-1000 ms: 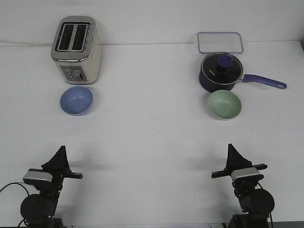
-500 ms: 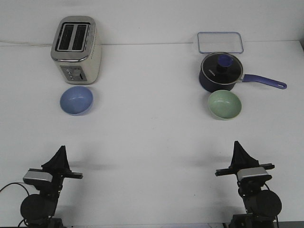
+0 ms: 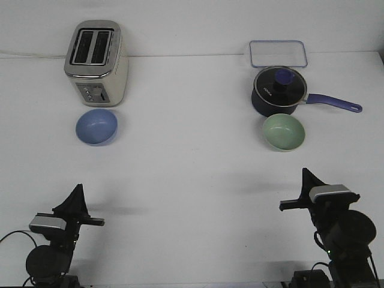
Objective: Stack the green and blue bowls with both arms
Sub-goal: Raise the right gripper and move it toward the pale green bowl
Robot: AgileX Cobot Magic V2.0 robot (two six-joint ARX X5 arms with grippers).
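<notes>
A light periwinkle blue bowl (image 3: 96, 126) sits upright on the white table (image 3: 192, 180) at the left, just in front of the toaster. A pale mint green bowl (image 3: 284, 132) sits upright at the right, just in front of the saucepan. My left gripper (image 3: 76, 192) is near the front left edge, well short of the blue bowl, fingers together in a point. My right gripper (image 3: 307, 174) is near the front right, a little short of the green bowl, fingers together in a point. Neither holds anything.
A silver toaster (image 3: 96, 63) stands at the back left. A dark blue lidded saucepan (image 3: 279, 91) with its long handle (image 3: 335, 104) pointing right stands behind the green bowl. A clear rectangular lid (image 3: 278, 53) lies at the back right.
My right arm has risen. The left arm and both bowls have not moved.
</notes>
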